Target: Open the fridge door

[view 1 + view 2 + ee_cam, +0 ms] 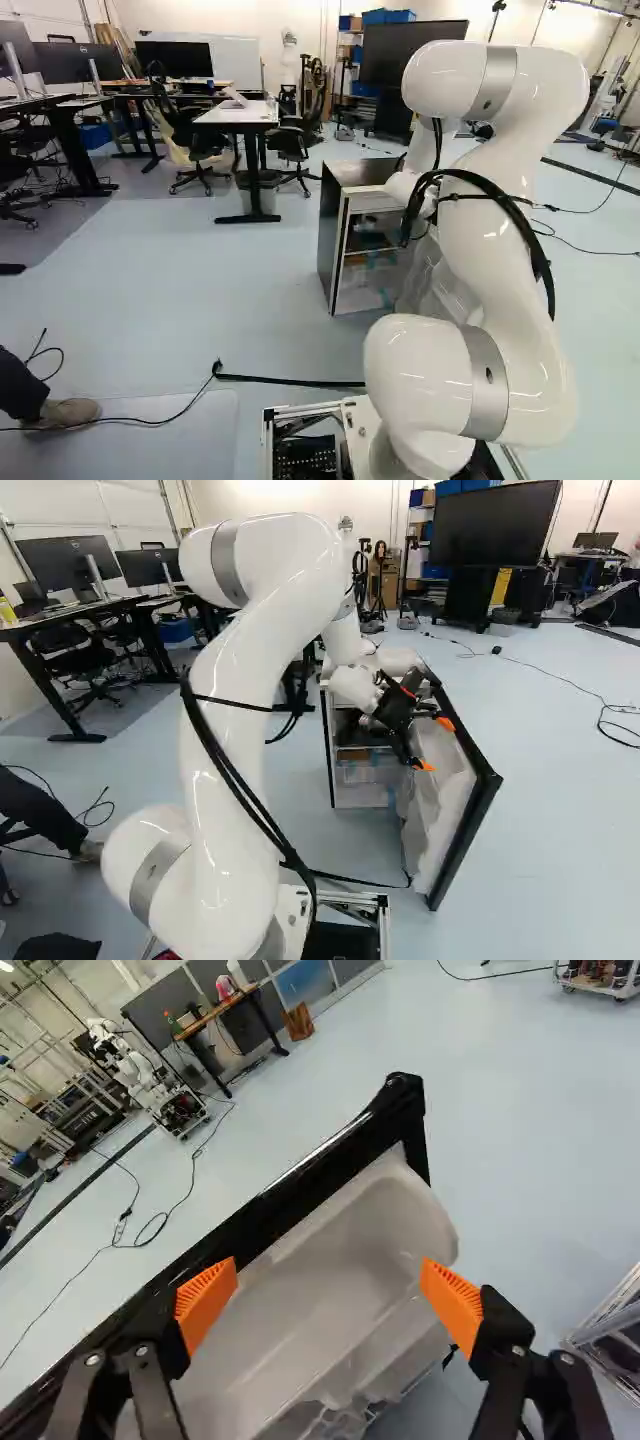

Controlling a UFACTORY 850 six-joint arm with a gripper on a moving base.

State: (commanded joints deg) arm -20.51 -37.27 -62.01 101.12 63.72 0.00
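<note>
Okay, fridge door [478, 815] is open: swung out from the fridge [331, 240], right of centre and reaching into the lower half of the right base view. White inner lining [440, 780] faces the cabinet opening, dark frame along the outer edge. In the left base view the door is mostly behind the arm [500, 230], only bits of pale lining showing.

Fridge body upright on the floor [200, 290], just right of centre in the left base view, about centre in the right base view. Inside visible: shelf, clear bins [362, 772] low down.

Gripper [435, 745] is right of centre in the right base view, at the upper part of the door, on its inner side. Released, holding nothing: orange pads [207, 1300] wide apart, moulded lining showing between and ahead of them. One finger overlaps the door's black edge [290, 1185] in the wrist view; can't tell if it touches.

Also: black cable [290, 381] on the floor, lower middle of the left base view; white-topped desk [237, 114], upper left of the same frame; another robot [150, 1080], well apart, beyond the door in the wrist view.
</note>
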